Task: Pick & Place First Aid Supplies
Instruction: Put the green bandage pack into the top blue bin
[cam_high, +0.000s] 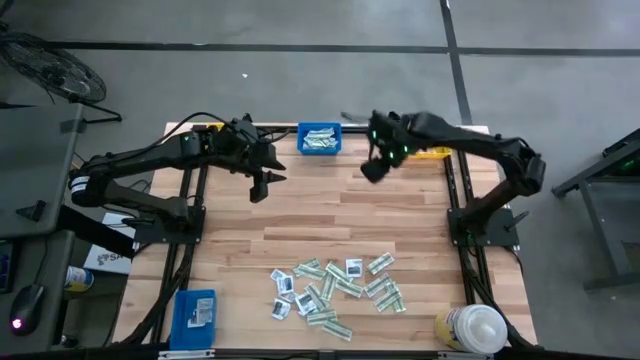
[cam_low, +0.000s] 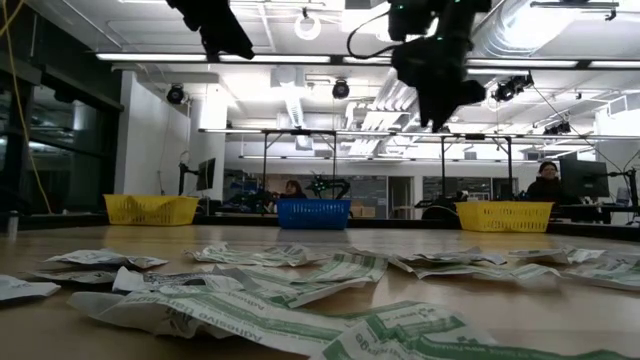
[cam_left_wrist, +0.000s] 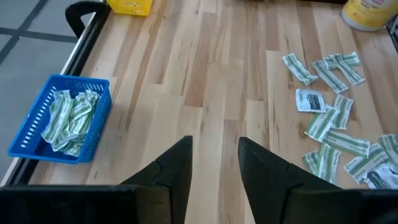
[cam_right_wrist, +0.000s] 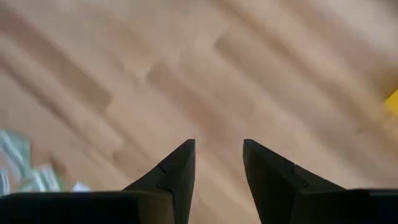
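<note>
Scattered paper packets (cam_low: 300, 290) lie closest to the low camera, a loose heap of first aid supplies spread over the near-middle part of the wooden counter (cam_high: 330, 220). Narrow green-and-white strips (cam_high: 330, 322) mix with squarish white packets (cam_high: 353, 267) bearing dark marks; many touch or overlap. None is held.

More green-and-white strips fill a blue bin (cam_high: 319, 139) at the far edge of the counter, between the two arms. A second blue bin (cam_high: 194, 311) sits at the near left corner with a few packets inside. A yellow bin (cam_high: 434, 153) shows at the far edge, partly hidden behind the right arm, and another yellow bin (cam_low: 150, 208) stands at the far left. A white-capped bottle (cam_high: 475, 328) stands at the near right corner, just beside the heap.

Left hand (cam_high: 262, 184) hangs above bare wood near the far edge, left of the blue bin, its fingers parted and empty. Right hand (cam_high: 372, 168) hangs above bare wood right of that bin, fingers likewise apart with nothing between them. Both are well apart from the heap.
</note>
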